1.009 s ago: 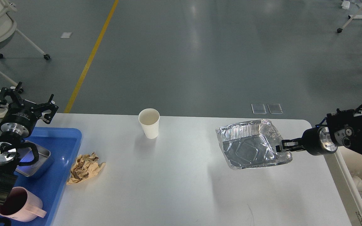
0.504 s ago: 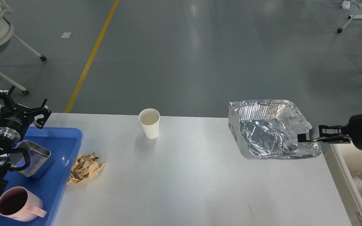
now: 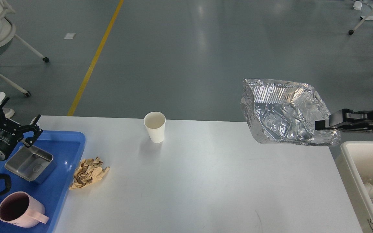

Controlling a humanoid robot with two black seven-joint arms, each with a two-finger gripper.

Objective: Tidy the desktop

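The white desktop (image 3: 193,181) carries a white paper cup (image 3: 154,127) standing upright near its far edge and a crumpled brown paper wad (image 3: 88,172) at its left, beside the blue tray. My right gripper (image 3: 323,125) is shut on the edge of a crumpled foil container (image 3: 283,111) and holds it in the air above the table's far right corner. My left gripper (image 3: 8,120) is open and empty above the far left corner of the blue tray.
A blue tray (image 3: 65,181) at the left holds a steel box (image 3: 31,163) and a pink mug (image 3: 16,213). A cream-white bin (image 3: 351,165) stands off the right edge, with trash inside.
My right gripper has lifted the foil container off the table and carried it up and to the right, toward the bin. My left gripper has drawn back to the left.
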